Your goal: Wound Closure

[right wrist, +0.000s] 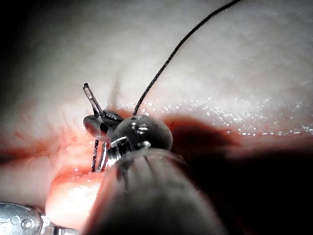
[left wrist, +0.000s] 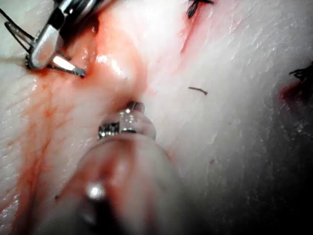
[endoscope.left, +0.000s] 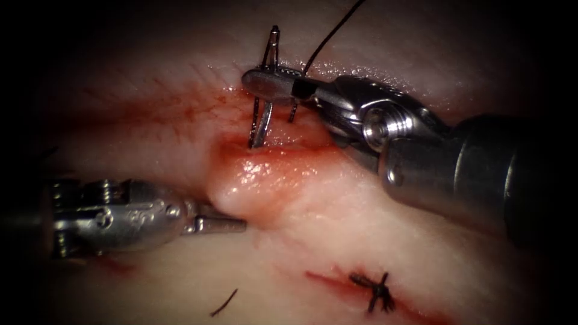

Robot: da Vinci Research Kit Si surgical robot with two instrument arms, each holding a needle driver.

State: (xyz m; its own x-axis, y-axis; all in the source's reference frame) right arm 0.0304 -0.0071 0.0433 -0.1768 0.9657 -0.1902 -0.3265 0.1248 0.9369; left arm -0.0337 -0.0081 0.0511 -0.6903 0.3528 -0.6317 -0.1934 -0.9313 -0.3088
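My right tool (endoscope.left: pixel 265 84) comes in from the right, its jaws shut on the curved needle (endoscope.left: pixel 269 54) around mid-curve. The needle stands nearly upright. One end sticks up above the jaws and the other end is in the tissue (endoscope.left: pixel 150 120) at the near lip of the cut (endoscope.left: pixel 271 153). Dark thread (endoscope.left: pixel 331 33) runs from the jaws up and to the right. My left tool (endoscope.left: pixel 232 224) reaches in from the left, jaws shut just below a raised, glistening fold of tissue (endoscope.left: pixel 247 180). The right tool (left wrist: pixel 41 49) with the needle (left wrist: pixel 68 66) and the left tool's tip (left wrist: pixel 136 105) appear in the left wrist view. The needle (right wrist: pixel 92 100), thread (right wrist: pixel 171 56) and right tool (right wrist: pixel 100 125) appear in the right wrist view.
A tied dark stitch (endoscope.left: pixel 378 292) closes the cut further to the lower right, with red fluid (endoscope.left: pixel 325 280) beside it. A short cut end of thread (endoscope.left: pixel 224 303) lies loose on the near tissue. Red fluid stains the tissue left of the needle (endoscope.left: pixel 180 108).
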